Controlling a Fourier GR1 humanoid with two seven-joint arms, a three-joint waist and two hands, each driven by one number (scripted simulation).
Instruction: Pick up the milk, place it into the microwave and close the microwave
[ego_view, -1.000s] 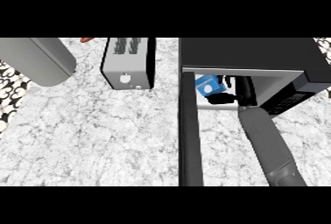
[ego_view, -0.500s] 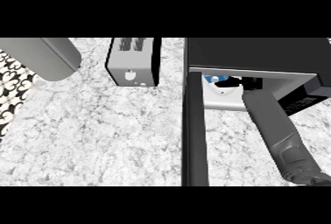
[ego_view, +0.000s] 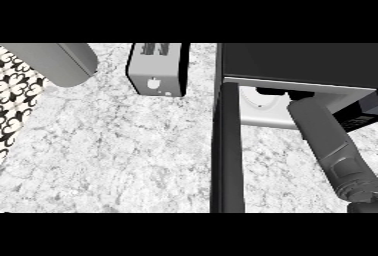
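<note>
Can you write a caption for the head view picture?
Right forearm reaches into the open microwave, its door swung out over the marble counter, toaster alongside.

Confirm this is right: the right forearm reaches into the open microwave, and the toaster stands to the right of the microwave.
Not quite. The head view shows the toaster standing to the left of the microwave, not the right. The rest holds: the right forearm reaches into the open microwave, past its door.

Even bright light; counter (ego_view: 111, 150) shadowless; microwave (ego_view: 295, 65) top dark; no glare.
</note>
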